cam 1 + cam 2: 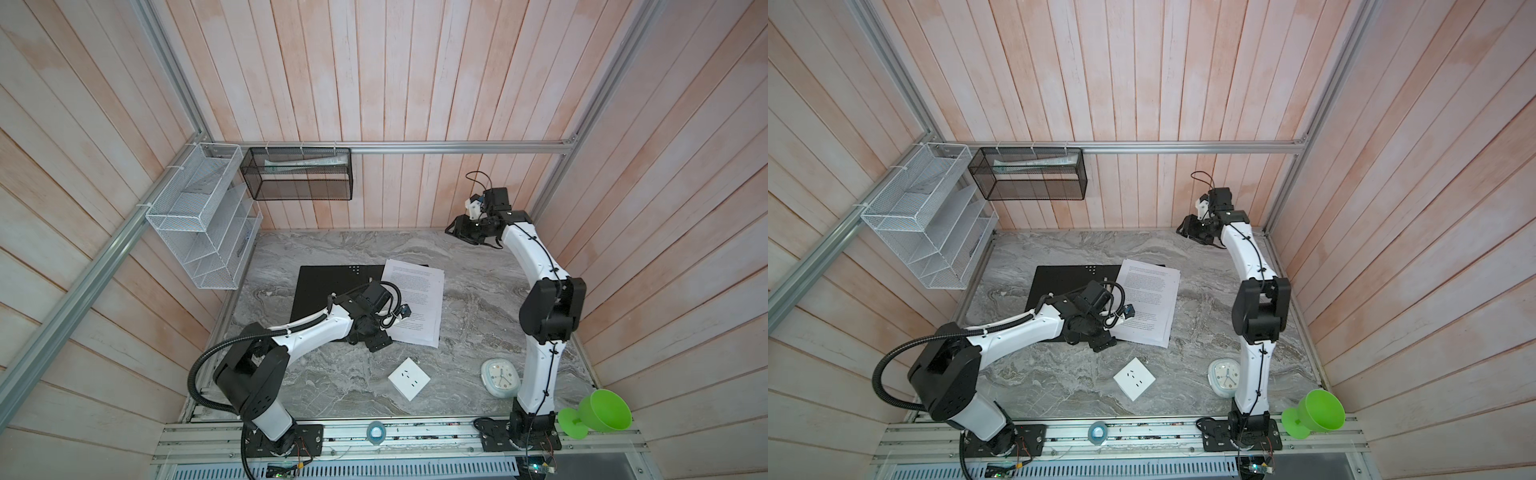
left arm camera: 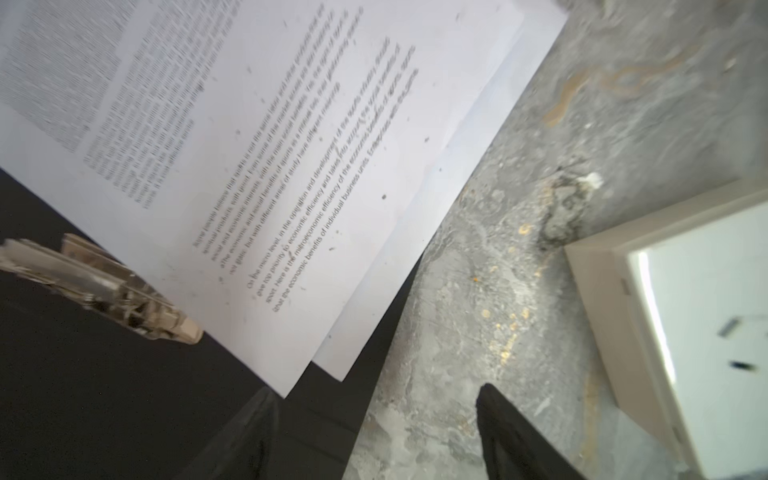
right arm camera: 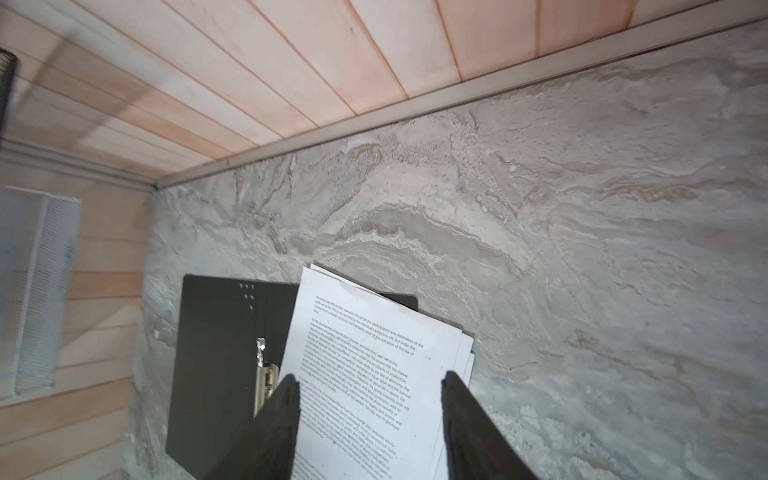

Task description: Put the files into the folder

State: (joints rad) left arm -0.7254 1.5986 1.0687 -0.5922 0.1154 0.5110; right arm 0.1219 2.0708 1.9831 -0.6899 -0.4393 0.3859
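The folder (image 1: 328,291) lies open on the marble table, black inside up, in both top views. Its metal clip (image 2: 124,291) shows beside the files. The files (image 1: 415,303), white sheets with small black text, rest skewed on the folder's right half and overhang it onto the table; they also show as files (image 3: 365,374) in the right wrist view. My left gripper (image 1: 376,340) is low at the middle of the folder's near edge, open, nothing between its fingertips (image 2: 498,415). My right gripper (image 1: 465,230) hangs high at the back right, open and empty, and looks down on the files.
A white socket plate (image 1: 409,378) lies in front of the files. A round clock (image 1: 498,378) sits by the right arm's base, a green funnel-shaped cup (image 1: 598,411) at the front right. A white mesh rack (image 1: 199,216) and a black mesh rack (image 1: 299,174) hang on the walls.
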